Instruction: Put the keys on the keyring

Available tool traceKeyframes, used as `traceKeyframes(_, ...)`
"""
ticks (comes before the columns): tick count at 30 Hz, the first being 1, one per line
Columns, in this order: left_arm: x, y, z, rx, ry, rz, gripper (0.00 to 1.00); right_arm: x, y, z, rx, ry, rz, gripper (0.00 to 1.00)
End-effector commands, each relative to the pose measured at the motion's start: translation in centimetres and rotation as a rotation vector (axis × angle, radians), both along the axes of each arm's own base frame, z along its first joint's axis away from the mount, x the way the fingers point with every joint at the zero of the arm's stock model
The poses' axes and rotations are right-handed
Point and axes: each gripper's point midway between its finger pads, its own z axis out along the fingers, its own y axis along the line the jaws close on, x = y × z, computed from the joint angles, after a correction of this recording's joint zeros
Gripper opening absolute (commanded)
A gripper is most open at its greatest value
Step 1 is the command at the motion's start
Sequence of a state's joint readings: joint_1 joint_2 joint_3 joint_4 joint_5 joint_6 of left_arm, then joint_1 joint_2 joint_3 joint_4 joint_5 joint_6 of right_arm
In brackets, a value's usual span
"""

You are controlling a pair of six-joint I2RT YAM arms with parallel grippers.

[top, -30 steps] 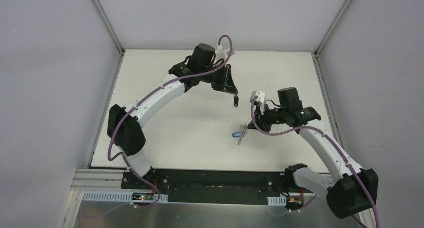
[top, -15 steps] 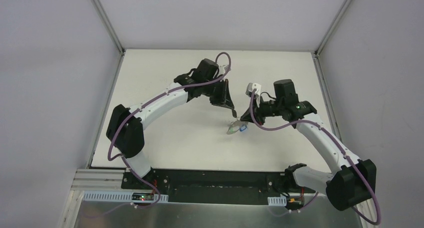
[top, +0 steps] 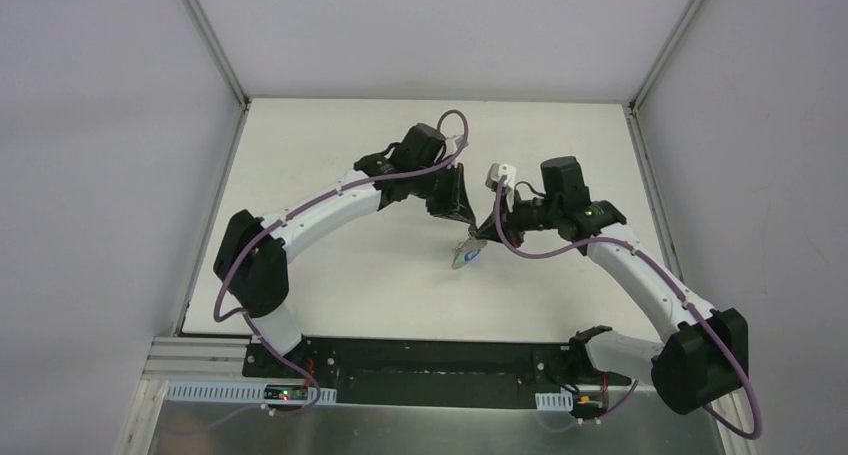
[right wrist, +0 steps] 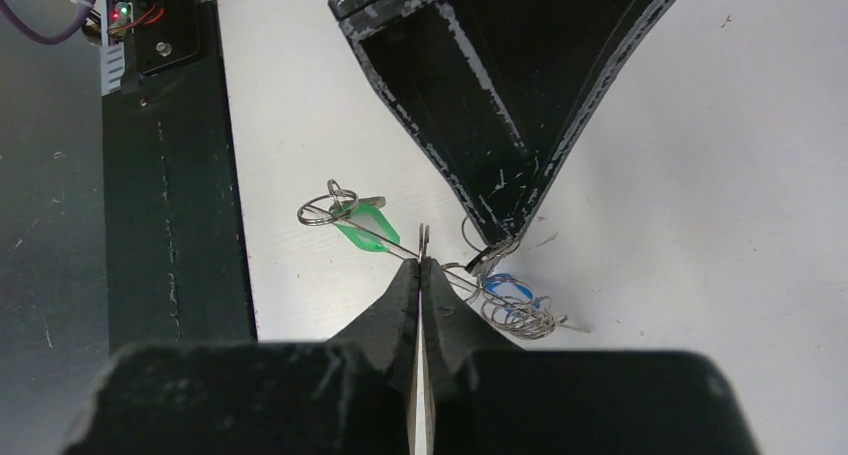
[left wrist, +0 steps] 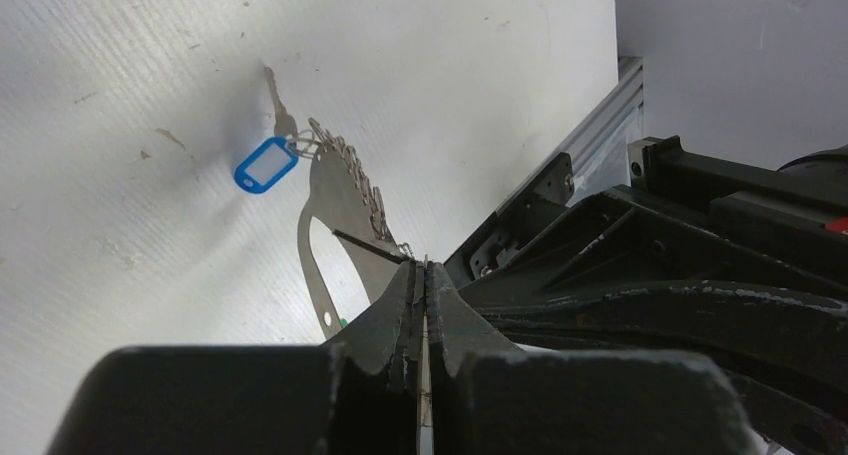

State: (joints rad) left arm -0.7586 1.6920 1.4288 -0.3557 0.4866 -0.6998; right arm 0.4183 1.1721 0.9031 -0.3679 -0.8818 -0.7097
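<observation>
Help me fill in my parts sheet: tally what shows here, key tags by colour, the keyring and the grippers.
Blue key tag: 1
Green key tag: 1
Black key tag: 1
Keyring: 1
Grippers: 2, the left gripper and the right gripper
Total: 6

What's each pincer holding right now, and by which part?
The left pincer is shut on the black key at one end. The right pincer is shut on the keyring, seemingly by the edge of its flat metal plate.
</observation>
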Motion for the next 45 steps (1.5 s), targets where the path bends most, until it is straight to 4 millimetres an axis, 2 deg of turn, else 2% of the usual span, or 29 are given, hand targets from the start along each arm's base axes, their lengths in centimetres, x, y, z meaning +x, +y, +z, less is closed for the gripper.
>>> traceKeyframes(1,-0.4,-0.1,1.5,-0.033,-0.032,0.015,0.00,0.7,0.5,0.5,0.016,-0.055,-0.005,0.00)
traceKeyframes(9,-1.2,-0.3,1.5,-0.028,-0.036,0.004,0.00,1.5,0.1,0.0,-0.014,-0.096,-0.042,0.00)
traceKeyframes(26,-1.5,-0.4,1.6,-0.006,-0.077,-0.018,0.00,1.7,0.3,-0.3,-0.046,-0.080,-0.061,0.00)
traceKeyframes(45,-2.0,-0.8,0.9,0.006,-0.085,-0.057,0.00,1.7,0.6,0.2,-0.039,-0.068,-0.068,0.00)
